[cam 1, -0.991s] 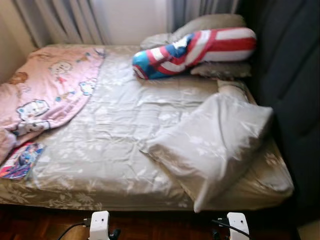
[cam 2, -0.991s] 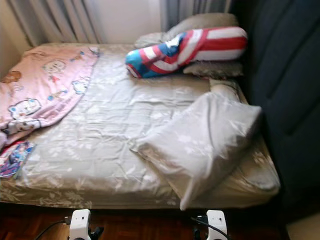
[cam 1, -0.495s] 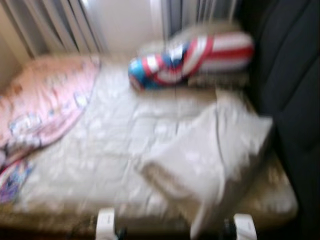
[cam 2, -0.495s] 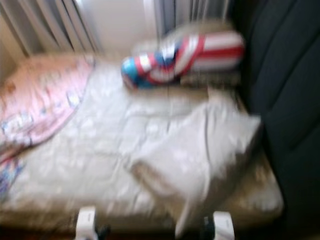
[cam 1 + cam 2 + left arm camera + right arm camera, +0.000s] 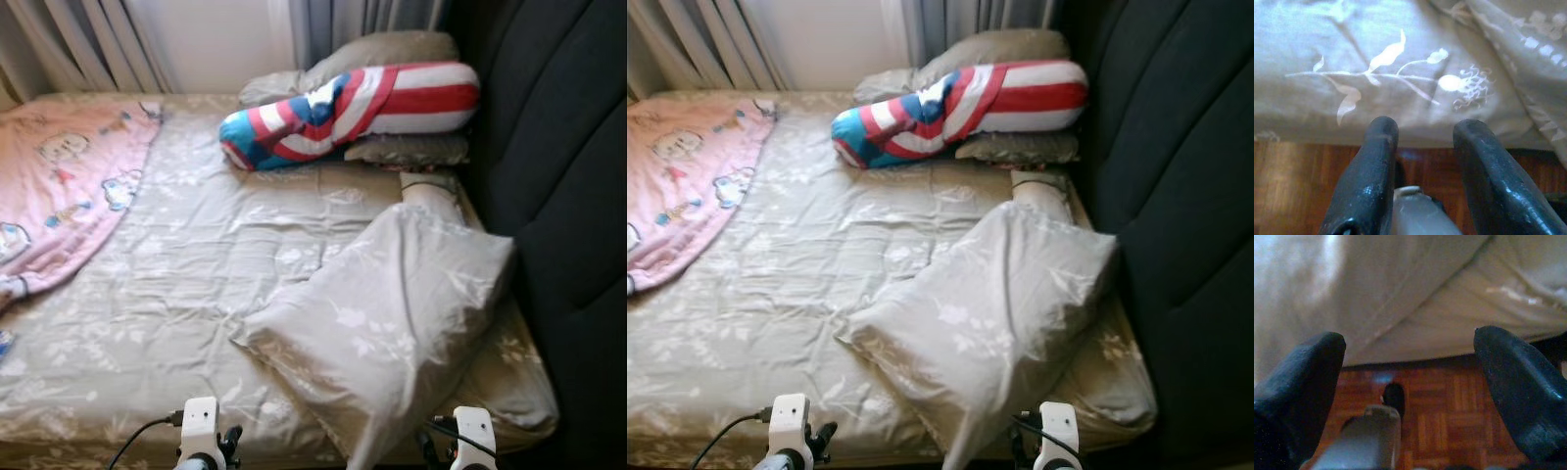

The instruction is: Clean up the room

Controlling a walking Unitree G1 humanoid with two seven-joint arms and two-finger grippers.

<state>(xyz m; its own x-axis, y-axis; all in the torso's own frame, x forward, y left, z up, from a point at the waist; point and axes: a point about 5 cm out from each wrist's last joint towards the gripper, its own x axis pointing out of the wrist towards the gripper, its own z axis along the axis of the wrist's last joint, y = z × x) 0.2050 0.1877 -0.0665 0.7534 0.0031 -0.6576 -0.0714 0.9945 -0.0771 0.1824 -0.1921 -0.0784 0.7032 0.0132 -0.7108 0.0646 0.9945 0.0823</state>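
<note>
Both your left gripper (image 5: 1422, 134) and right gripper (image 5: 1408, 360) are open and empty. Reach for the pillow (image 5: 392, 313) on the bed (image 5: 196, 284), grabbing its near corner.

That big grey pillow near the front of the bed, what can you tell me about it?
The grey pillow is large and plump, in a shiny, satin-like case printed with pale flowers that matches the bed sheet. It lies askew on the sheet, on the side by the dark padded headboard. One corner hangs past the bed's front edge, and its far end touches a smaller rolled cushion.
</note>
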